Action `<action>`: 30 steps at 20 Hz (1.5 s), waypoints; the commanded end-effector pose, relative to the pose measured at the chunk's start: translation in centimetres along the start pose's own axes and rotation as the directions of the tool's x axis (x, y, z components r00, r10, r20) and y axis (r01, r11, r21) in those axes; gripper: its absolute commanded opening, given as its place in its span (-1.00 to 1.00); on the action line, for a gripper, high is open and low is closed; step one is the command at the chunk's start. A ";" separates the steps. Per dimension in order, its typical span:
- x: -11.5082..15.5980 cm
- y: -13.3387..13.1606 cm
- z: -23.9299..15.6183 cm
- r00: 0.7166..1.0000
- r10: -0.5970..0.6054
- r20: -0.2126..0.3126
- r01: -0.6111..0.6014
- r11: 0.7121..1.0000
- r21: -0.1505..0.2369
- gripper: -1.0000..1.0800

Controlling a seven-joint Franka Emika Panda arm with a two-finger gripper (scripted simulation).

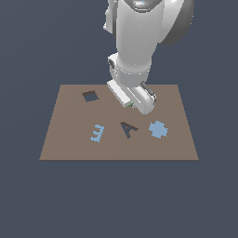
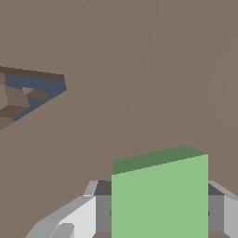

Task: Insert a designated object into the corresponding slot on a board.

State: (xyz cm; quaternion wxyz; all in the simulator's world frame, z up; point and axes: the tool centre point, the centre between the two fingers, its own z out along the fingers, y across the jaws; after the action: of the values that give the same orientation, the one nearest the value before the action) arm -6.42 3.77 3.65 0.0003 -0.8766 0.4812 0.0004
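The surroundings [image 1: 28, 200] consist of a single uniform dark blue-grey surface filling the exterior view on all sides. No boundary between floor and wall can be made out. No furniture or window is visible. Lighting is even and diffuse, producing no distinct shadow on the ground. In the wrist view, the same dark blue tone shows only through a small opening.

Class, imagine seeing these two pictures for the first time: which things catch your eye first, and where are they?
The bulky white robot arm dominates, reaching down over the far middle of the flat brown board. In the wrist view, the light-green square block sits between the gripper fingers. The dark square slot lies near the board's far corner, on the exterior view's left.
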 end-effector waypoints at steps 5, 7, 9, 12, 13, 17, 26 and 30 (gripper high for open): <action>7.3 6.1 -0.3 0.985 0.175 0.000 -0.175 0.985 0.001 -1.00; 8.8 7.5 -0.3 0.977 0.212 0.000 -0.212 0.977 0.001 -1.00; 9.9 8.8 -0.4 0.970 0.242 0.000 -0.242 0.970 0.001 -1.00; 11.0 10.1 -0.4 0.962 0.273 0.000 -0.273 0.962 0.001 -1.00; 11.3 10.4 -0.4 0.960 0.280 0.000 -0.280 0.960 0.001 -1.00; 11.6 10.8 -0.4 0.958 0.288 0.000 -0.288 0.958 0.000 -1.00; 11.3 10.4 0.1 0.960 0.280 0.000 -0.280 0.960 0.000 -1.00; 11.2 10.4 0.6 0.961 0.278 -0.001 -0.278 0.961 0.000 -1.00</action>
State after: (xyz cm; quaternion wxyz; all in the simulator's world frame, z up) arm -9.19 -11.28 3.16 -0.0002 -0.8002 0.5998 0.0007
